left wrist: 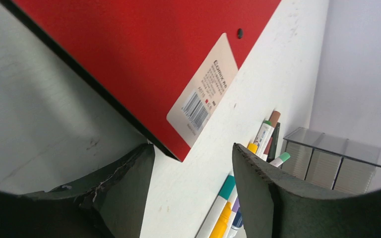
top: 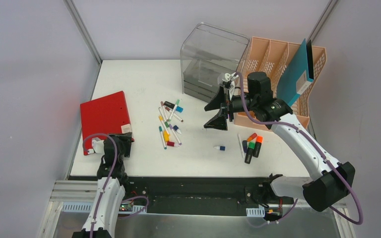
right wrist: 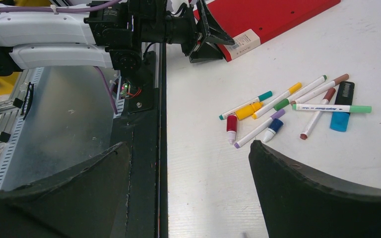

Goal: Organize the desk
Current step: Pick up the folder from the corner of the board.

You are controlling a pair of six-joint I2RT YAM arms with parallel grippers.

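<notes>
Loose pens (top: 169, 124) at centre of desk (top: 144, 79).
At 9 o'clock, left gripper (left wrist: 193, 148) jaws apart astride folder (left wrist: 144, 54) corner, contact unclear; right gripper (top: 217, 113) wide apart, empty, 3 o'clock of pens.

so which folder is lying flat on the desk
The red folder, flat near the left edge of the desk; the teal folder stands in the peach rack.

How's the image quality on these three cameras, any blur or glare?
Top external: evenly lit and sharp, faint reflections on the clear drawer box. Left wrist: red folder label readable, left gripper fingers soft up close. Right wrist: markers crisp, right gripper fingers dark and slightly blurred.
</notes>
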